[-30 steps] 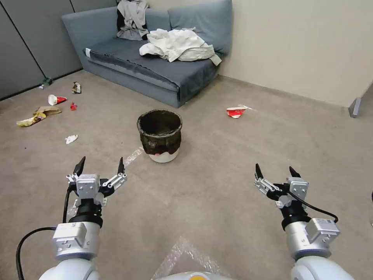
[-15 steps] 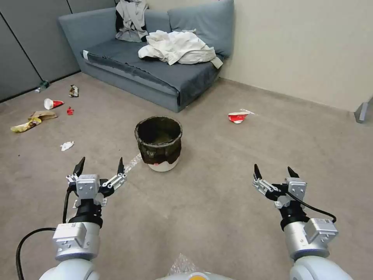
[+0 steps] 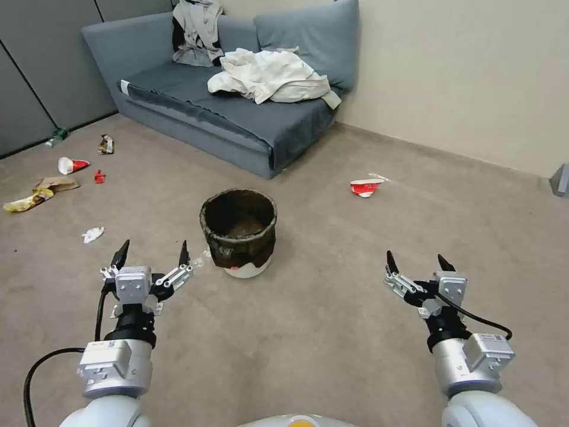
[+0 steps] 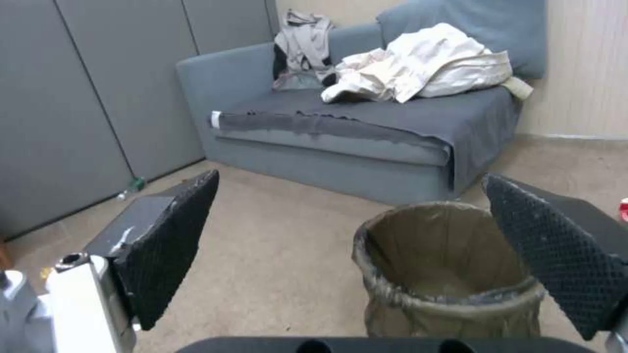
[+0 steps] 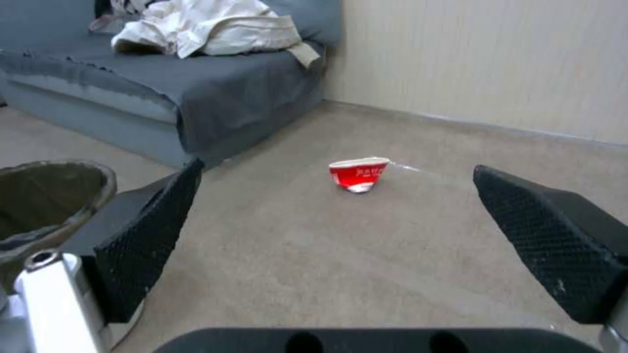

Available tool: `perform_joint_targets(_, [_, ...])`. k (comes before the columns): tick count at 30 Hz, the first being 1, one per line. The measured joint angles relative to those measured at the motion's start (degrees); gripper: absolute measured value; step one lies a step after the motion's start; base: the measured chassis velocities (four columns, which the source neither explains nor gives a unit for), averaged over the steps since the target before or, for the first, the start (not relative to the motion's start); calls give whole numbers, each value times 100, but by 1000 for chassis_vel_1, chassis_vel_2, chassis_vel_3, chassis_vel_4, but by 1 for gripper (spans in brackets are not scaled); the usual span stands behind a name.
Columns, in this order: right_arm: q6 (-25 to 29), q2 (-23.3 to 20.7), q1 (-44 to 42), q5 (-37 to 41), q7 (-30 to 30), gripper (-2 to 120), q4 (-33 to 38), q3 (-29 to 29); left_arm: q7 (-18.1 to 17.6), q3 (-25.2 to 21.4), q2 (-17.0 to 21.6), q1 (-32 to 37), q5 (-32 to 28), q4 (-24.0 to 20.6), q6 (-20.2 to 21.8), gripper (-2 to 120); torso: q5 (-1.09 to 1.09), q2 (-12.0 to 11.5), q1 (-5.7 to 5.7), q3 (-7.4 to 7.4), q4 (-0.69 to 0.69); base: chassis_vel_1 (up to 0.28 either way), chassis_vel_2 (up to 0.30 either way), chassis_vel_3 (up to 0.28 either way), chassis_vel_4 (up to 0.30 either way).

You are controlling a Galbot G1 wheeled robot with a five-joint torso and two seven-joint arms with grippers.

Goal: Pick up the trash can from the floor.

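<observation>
The trash can [image 3: 239,231] stands upright on the floor [image 3: 332,332] ahead of me, slightly to my left of centre, its dark bag folded over the rim and a strip of white wall with a small red mark showing at the base. Compared with a second ago it sits lower and nearer in my head view, and the grey sofa [image 3: 237,118] and the litter on my far left have slid the same way, so it is my camera that has moved, not the things. My left gripper [image 3: 153,252] hovers well short of the can, to its left, fingers spread wide and holding nothing; in my left wrist view the can [image 4: 445,279] stands between the two pads. My right gripper [image 3: 418,265] hangs well apart from the can on the other side, equally wide and empty, and both arms keep the same pose as before. The crushed red-and-white cup [image 3: 365,187] lies farther off, ahead of my right gripper
</observation>
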Motion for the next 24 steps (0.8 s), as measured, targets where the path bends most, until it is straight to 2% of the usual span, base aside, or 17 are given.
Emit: perform_joint_targets(24, [61, 10, 41, 5, -1, 100, -93, -16, -20, -31, 12, -93, -144, 72, 38, 100, 1, 0, 0, 0, 0, -113, 117, 109, -117])
